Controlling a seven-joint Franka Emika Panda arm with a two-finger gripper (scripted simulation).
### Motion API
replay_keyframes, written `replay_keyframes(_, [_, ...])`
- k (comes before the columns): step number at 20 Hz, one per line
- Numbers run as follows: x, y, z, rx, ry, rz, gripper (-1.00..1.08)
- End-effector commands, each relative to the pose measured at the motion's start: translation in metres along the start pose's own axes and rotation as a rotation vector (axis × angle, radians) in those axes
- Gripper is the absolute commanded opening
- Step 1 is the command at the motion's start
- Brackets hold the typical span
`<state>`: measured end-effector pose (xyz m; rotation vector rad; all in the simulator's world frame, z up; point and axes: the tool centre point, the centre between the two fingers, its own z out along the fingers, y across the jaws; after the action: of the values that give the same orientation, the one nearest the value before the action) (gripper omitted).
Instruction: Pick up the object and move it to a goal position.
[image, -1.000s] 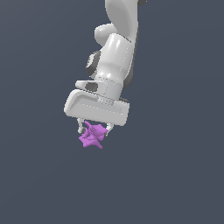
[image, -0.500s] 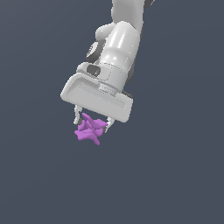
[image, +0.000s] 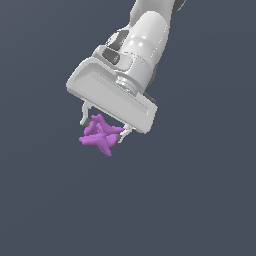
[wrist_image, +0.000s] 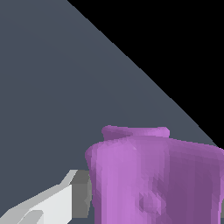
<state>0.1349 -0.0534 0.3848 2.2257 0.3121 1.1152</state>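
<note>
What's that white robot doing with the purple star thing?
The white robot arm is holding a little purple star between its two fingers. The gripper is tilted, and the star sticks out below it against the plain dark grey background. In the wrist view the star fills much of the picture, right beside one finger. It is meant to carry the star to a goal spot, but no goal shows in these pictures.

Arm (image: 150, 35): glossy white rounded casing, fat cylindrical links. Dark grey ring at joint seam near wrist. Hand body (image: 111, 95): wide flat white block, light grey edges. Gripper (image: 106, 129): two thin pale fingers (image: 84, 114), tips small, possibly darker pads. Wrist view: white-grey finger wedge (wrist_image: 48, 202).
</note>
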Motion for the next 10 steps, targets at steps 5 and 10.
replay_keyframes(5, [0.017, 0.016, -0.015, -0.070, 0.039, 0.029, -1.00])
replay_keyframes(10, [0.024, 0.025, -0.023, -0.108, 0.057, 0.044, -1.00])
